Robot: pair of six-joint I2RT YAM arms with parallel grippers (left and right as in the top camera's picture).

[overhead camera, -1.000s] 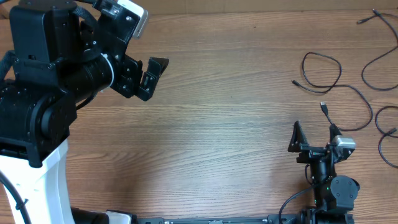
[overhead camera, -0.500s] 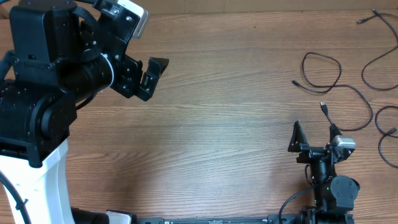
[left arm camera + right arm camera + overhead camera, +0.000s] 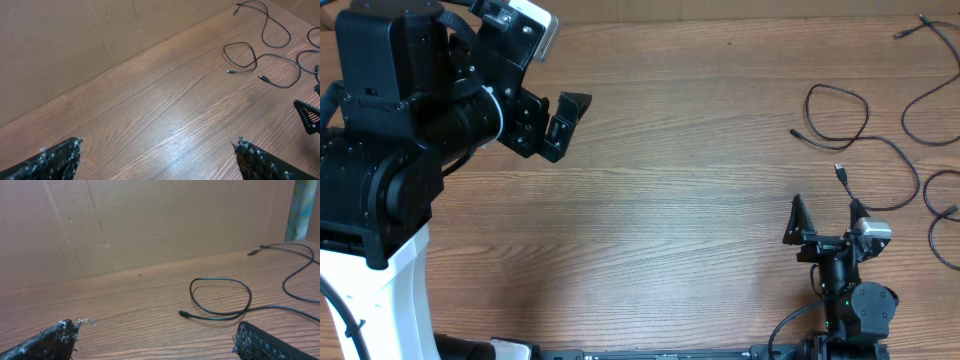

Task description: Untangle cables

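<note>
Several thin black cables lie apart as loose strands at the table's far right. One cable (image 3: 866, 115) forms a loop and trails on to a plug (image 3: 839, 171) just beyond my right gripper (image 3: 826, 212). Another cable (image 3: 904, 120) curves near the top right, and a third (image 3: 927, 192) lies at the right edge. My right gripper is open and empty, low over the table, with the looped cable (image 3: 184, 314) lying ahead of it. My left gripper (image 3: 565, 125) hangs open and empty high at the far left, far from the cables (image 3: 230, 72).
The wooden table (image 3: 680, 200) is bordered by a brown cardboard wall (image 3: 150, 220) at the back. The bulky left arm (image 3: 410, 130) fills the left side. The right arm's base (image 3: 860, 305) sits at the front edge.
</note>
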